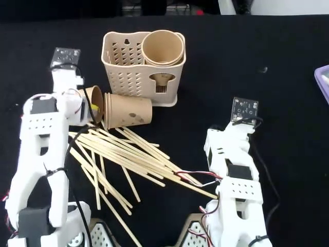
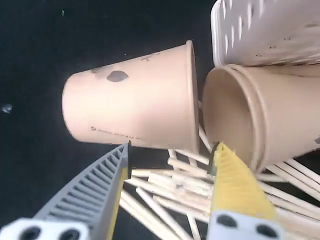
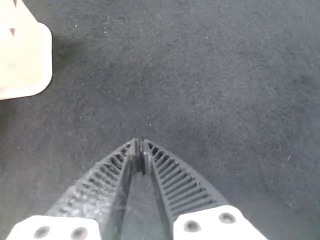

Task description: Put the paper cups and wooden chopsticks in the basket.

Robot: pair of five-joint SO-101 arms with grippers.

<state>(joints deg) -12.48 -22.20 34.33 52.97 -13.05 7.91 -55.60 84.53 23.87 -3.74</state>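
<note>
Left gripper [image 2: 172, 146]: fingers wide apart, holding nothing. Cup [image 2: 130, 100] lies beyond one fingertip, two nested cups beyond the other; chopsticks [image 2: 175, 192] lie between the fingers. Right gripper [image 3: 139, 145]: fingers closed, empty.

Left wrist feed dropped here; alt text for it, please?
The left gripper is open above wooden chopsticks, with three cups lying on their sides beyond its tips: a spotted paper cup and a nested stack of two. The basket stands just behind them.
</note>
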